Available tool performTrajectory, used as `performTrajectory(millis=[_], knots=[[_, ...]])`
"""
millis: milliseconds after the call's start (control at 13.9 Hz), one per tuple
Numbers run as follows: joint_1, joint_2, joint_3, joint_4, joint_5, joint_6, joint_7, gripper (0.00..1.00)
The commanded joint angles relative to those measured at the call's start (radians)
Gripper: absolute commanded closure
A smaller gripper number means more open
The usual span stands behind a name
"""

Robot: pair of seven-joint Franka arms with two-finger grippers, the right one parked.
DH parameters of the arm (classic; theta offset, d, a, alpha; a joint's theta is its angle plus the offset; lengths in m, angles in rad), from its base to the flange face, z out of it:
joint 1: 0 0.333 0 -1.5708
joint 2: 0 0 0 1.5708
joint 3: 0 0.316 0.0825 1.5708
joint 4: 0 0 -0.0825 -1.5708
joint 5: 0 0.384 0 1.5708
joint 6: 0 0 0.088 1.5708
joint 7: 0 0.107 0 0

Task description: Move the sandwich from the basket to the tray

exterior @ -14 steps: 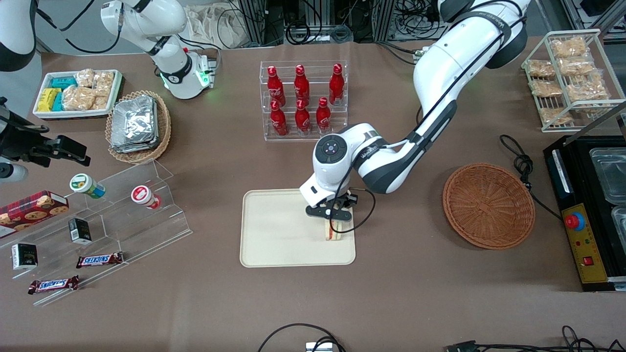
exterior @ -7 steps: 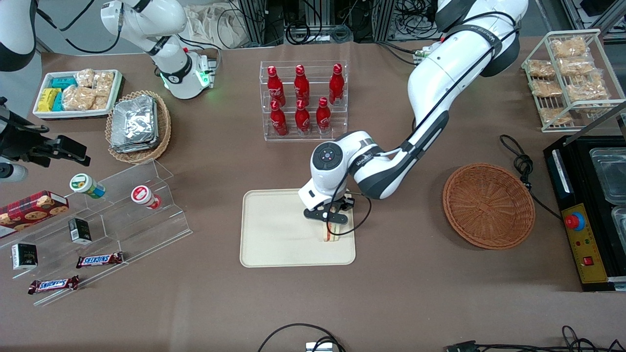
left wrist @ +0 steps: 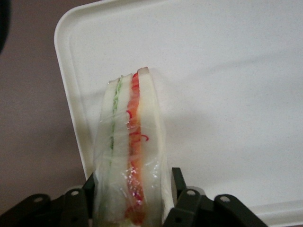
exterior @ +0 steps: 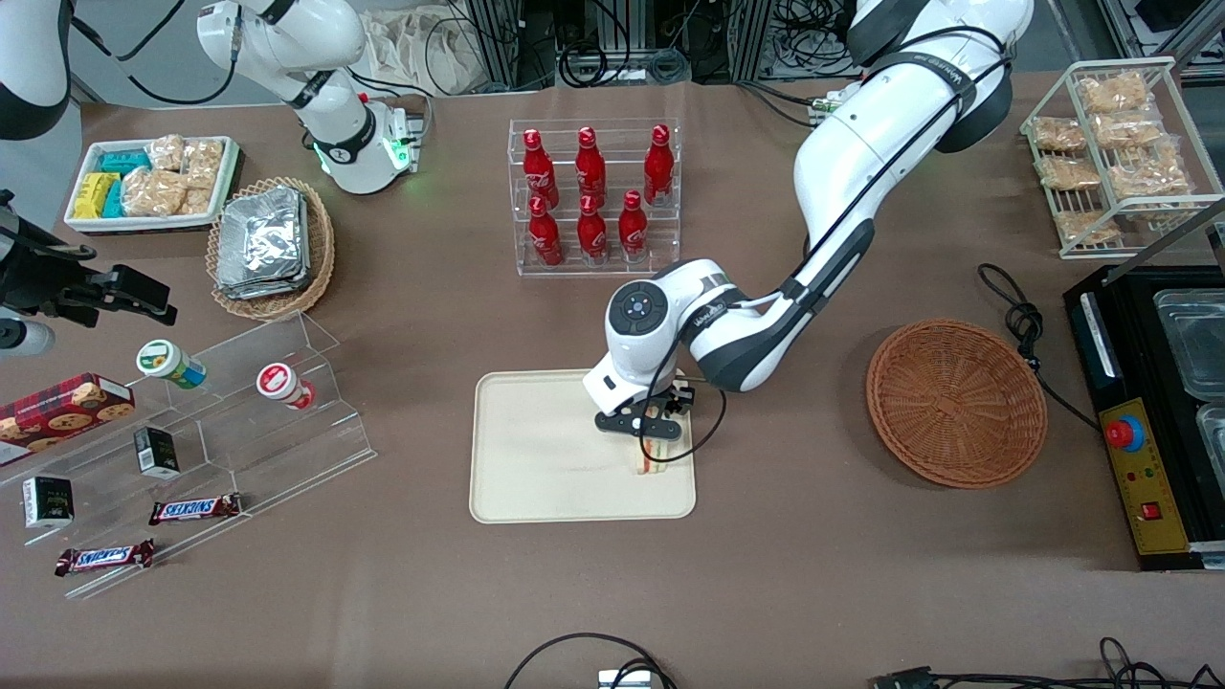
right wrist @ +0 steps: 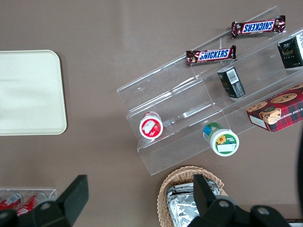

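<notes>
The clear-wrapped sandwich (exterior: 652,461) (left wrist: 132,142) stands on edge on the cream tray (exterior: 545,459) (left wrist: 227,94), close to the tray's rim at the working arm's end. Red-orange and pale green filling stripes show on its edge. My left gripper (exterior: 649,438) (left wrist: 132,189) hangs straight over it, its black fingers (left wrist: 177,182) pressed against both bread faces, shut on the sandwich. The reddish-brown wicker basket (exterior: 955,402) lies empty on the table toward the working arm's end. The tray's corner also shows in the right wrist view (right wrist: 28,90).
A clear rack of red bottles (exterior: 593,196) stands farther from the front camera than the tray. A tan basket of foil packets (exterior: 271,247) and a stepped acrylic shelf of snacks (exterior: 239,411) lie toward the parked arm's end. A black appliance (exterior: 1158,411) and a cable (exterior: 1019,321) flank the basket.
The wrist shifted slightly toward the parked arm's end and sank a little over the tray. The sandwich stays at the same spot on the tray, still between the fingers.
</notes>
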Motion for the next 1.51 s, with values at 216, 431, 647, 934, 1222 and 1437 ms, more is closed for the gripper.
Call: performTrajectory(millis=[216,431,647,934,1222,1437], knots=[[-0.013,0.002,0.009,0.054,0.019,-0.009,-0.071,0.00],[0.000,-0.033,0.009,0.080,0.011,-0.018,-0.076,0.00],[0.035,-0.093,0.007,0.078,0.012,-0.049,-0.175,0.00],[0.082,-0.177,0.007,0.078,0.016,-0.150,-0.252,0.00],[0.171,-0.280,0.006,0.074,0.006,-0.236,-0.240,0.00],[0.230,-0.318,0.002,0.077,-0.001,-0.291,-0.168,0.00]])
